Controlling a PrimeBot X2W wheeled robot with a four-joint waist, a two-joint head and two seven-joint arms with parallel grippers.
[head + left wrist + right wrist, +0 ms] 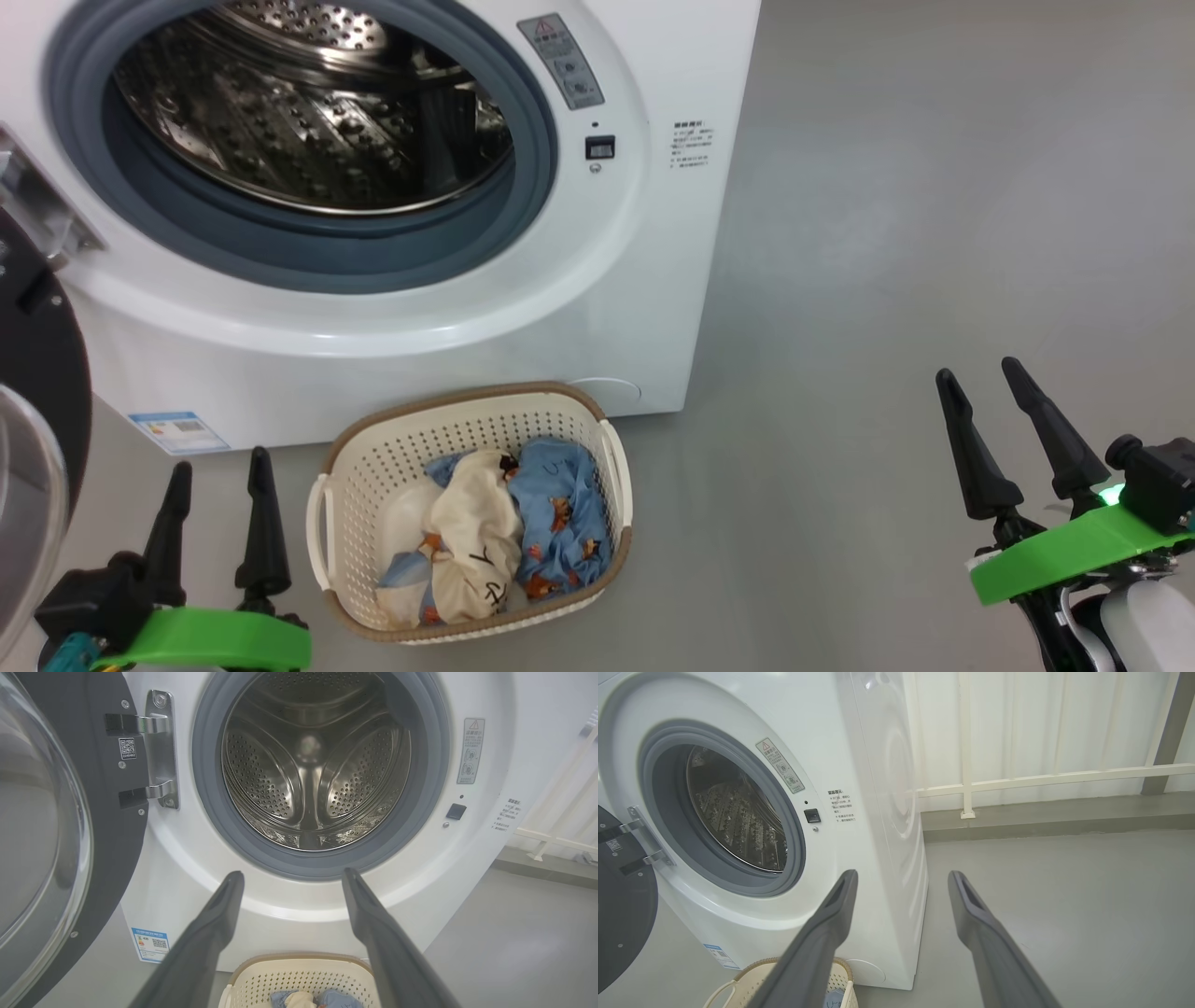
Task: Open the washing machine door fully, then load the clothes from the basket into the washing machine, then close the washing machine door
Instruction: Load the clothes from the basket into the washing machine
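Plainly, the clothes (504, 523) are lying just right of the wide-open left claw (219, 460), well apart from the wide-open right claw (978, 369).

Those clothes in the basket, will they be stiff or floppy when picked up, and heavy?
Probably floppy: the clothes lie crumpled and draped over each other in the basket. Likely light, since the fabric looks thin. The pieces overlap, so lifting one may drag another along.
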